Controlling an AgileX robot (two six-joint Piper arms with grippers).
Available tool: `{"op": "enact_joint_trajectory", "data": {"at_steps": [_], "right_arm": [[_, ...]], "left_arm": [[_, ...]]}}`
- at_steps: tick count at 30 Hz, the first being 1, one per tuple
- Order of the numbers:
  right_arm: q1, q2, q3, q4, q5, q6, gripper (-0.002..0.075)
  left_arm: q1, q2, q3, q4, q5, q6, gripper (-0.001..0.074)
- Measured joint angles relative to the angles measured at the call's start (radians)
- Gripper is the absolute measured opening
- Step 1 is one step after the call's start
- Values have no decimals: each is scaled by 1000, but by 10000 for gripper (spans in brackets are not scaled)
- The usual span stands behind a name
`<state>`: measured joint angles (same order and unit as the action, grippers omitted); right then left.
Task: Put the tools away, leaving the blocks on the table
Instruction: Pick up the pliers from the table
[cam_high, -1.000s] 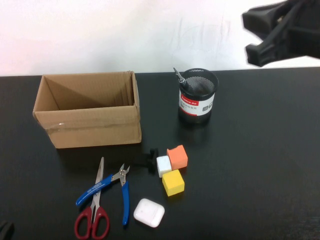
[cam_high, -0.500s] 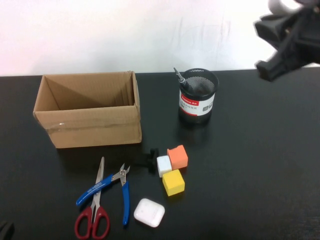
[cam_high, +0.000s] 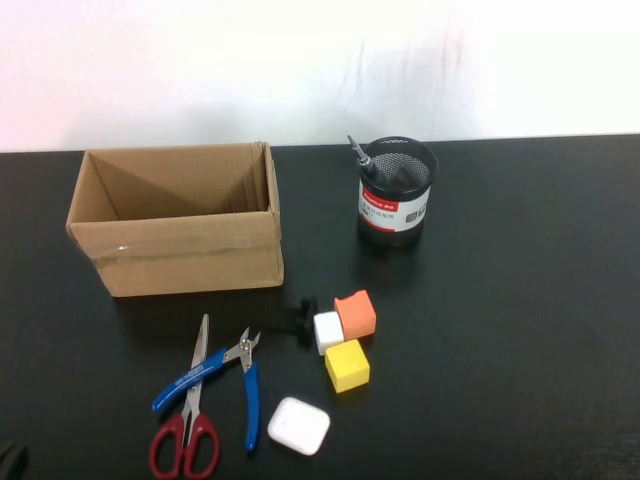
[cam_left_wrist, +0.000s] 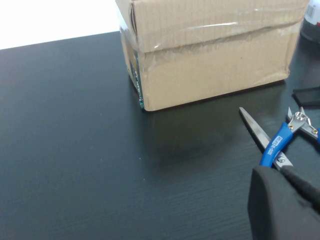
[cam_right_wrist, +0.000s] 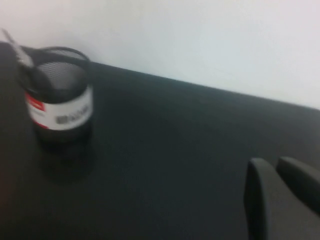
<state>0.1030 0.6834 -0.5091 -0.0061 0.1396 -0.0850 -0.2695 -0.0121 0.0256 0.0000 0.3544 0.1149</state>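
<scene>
Both grippers sit at the edges of view: the left gripper (cam_left_wrist: 285, 205) shows only as a dark mass low over the table (cam_high: 520, 330) close to the scissors (cam_high: 187, 420), and the right gripper (cam_right_wrist: 280, 200) hangs over bare tabletop well to the side of the mesh pen cup (cam_high: 396, 190) — both are pressed together, empty. Red-handled, the scissors lie flat near the front edge, blades closed and pointing toward the cardboard box (cam_high: 175, 215). Crossing their blades are the small pliers (cam_high: 225, 385), blue grips splayed apart, metal nose aimed away from the robot. A slim screwdriver (cam_high: 360, 156) stands tilted in the pen cup, metal tip upward. Three blocks cluster mid-table — orange (cam_high: 355, 313), white (cam_high: 327, 331), yellow (cam_high: 346, 365) — touching or nearly so.
</scene>
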Motion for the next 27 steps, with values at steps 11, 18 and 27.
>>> {"op": "enact_joint_trajectory", "data": {"at_steps": [11,18,27], "right_arm": [[-188,-629,501,84,-13,7,-6],[-192,-709,525,82,198,7,-6],[-192,-709,525,79,198,7,-6]], "left_arm": [[0,0,0,0,0,0,-4],[0,0,0,0,0,0,-4],[0,0,0,0,0,0,-4]]}}
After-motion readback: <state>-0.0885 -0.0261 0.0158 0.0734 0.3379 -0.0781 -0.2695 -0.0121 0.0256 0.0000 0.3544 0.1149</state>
